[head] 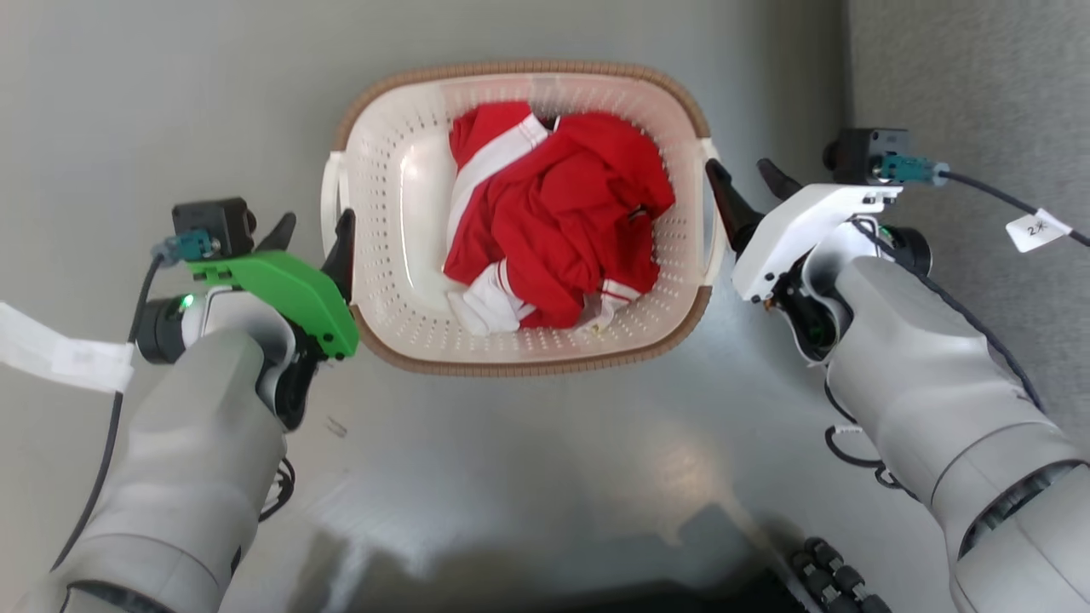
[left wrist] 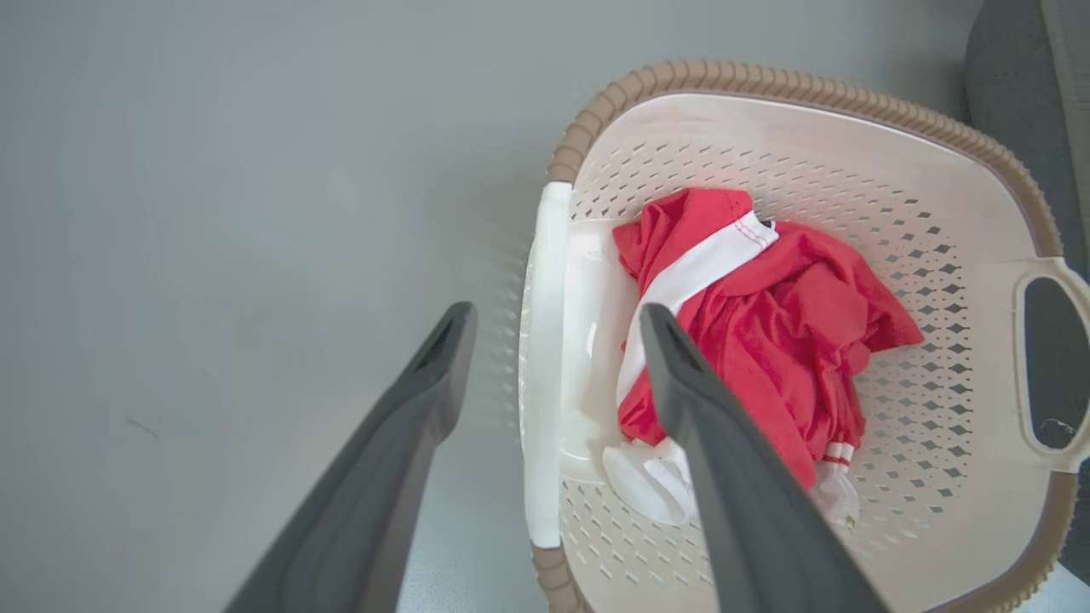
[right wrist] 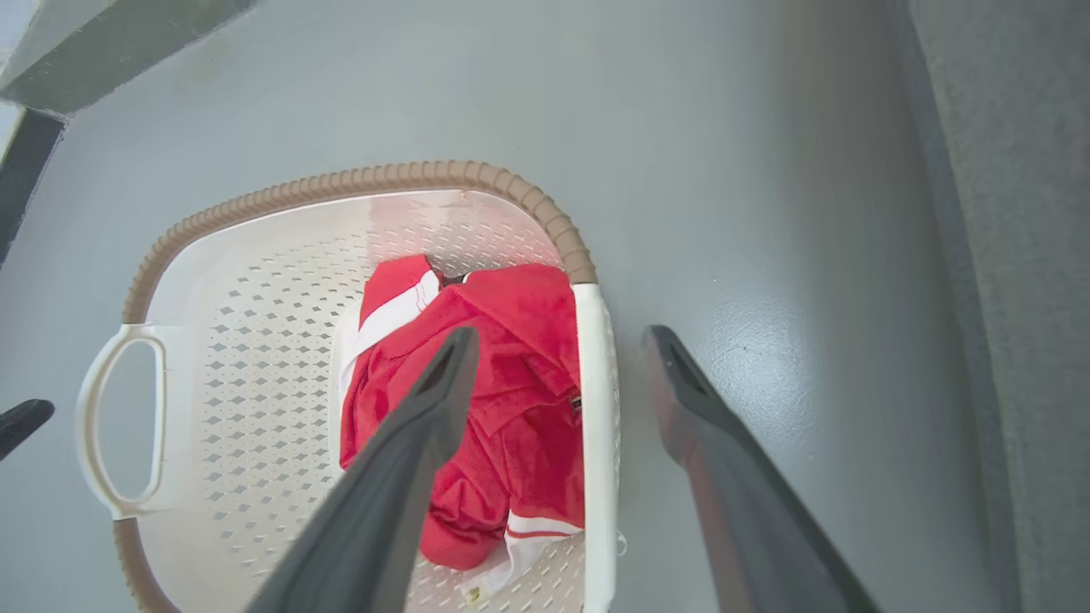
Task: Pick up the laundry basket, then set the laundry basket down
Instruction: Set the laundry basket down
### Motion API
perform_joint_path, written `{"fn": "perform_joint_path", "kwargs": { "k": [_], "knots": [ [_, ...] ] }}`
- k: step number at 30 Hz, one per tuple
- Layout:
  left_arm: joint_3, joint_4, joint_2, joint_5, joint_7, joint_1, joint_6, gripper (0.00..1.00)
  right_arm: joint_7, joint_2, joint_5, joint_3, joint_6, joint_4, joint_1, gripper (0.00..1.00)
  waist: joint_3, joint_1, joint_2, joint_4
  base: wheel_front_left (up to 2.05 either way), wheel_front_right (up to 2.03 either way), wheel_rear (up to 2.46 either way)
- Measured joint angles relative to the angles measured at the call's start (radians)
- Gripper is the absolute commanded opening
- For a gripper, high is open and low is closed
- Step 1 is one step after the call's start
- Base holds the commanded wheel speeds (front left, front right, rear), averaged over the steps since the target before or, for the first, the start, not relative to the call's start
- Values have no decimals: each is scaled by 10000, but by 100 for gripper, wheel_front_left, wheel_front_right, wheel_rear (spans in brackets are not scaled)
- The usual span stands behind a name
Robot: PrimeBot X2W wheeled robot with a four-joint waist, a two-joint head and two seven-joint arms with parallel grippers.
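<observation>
Basket (head: 400, 170) on floor (head: 545, 443) btwn the two jaws, long axis running jaw to jaw. L jaws open, L handle (left wrist: 541, 366) lined up in their gap; R jaws open, same w/ R handle (right wrist: 593, 426). Both equally near

light: bright, even | glare: sheen on floor (head: 647, 460) | shadow: bottom edge, perhaps the robot's | wrist edges: bowed
</observation>
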Motion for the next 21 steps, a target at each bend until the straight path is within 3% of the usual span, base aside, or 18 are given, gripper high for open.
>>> {"fn": "perform_joint_path", "kwargs": {
  "k": [9, 15, 21],
  "knots": [
    [-121, -589, 77, 15, -4, 514, 0, 100, -86, 0, -58, 198, 0, -424, 684, 100, -1158, 0, 0, -55, 0, 0, 0],
    [414, -1572, 353, 167, -4, 592, 0, 100, -88, -121, -140, 75, 0, -907, 969, 100, -1990, 0, 0, -49, 0, 0, 0],
    [1022, -2468, 658, 510, -6, 1133, 0, 100, -90, -639, -554, -454, 0, -1638, 1192, 100, -2984, 0, 0, -20, 0, 0, 0]
  ]
}}
